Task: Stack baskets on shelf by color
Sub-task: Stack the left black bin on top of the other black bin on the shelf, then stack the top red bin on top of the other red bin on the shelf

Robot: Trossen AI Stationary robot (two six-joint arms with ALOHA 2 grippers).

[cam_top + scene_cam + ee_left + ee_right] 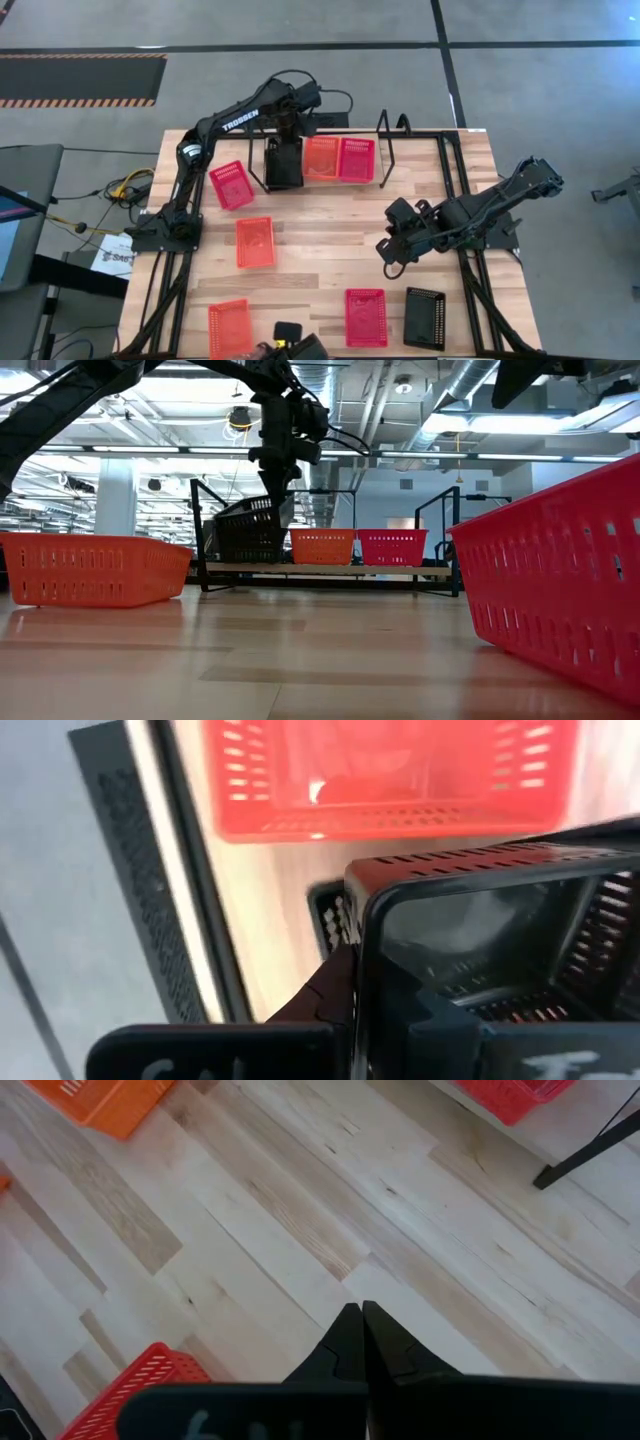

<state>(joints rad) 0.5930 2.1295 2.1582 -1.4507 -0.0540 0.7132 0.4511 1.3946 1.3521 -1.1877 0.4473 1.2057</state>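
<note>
My left gripper is shut on a black basket over the left end of the shelf. An orange basket and a red-pink basket stand side by side on the shelf. A strip of black mesh shows below the held basket. My right gripper is shut, hovering over bare table right of centre. My left gripper holds the black basket by the rim of one side wall, one finger outside the wall and the other inside. It comes from above, pointing down. The basket hangs tilted under the fingers; whether its bottom touches the shelf I cannot tell.
Loose on the table: a red-pink basket left of the shelf, an orange one at mid-left, an orange one, a red-pink one and a black one along the near edge. A dark camera block sits at the near edge.
</note>
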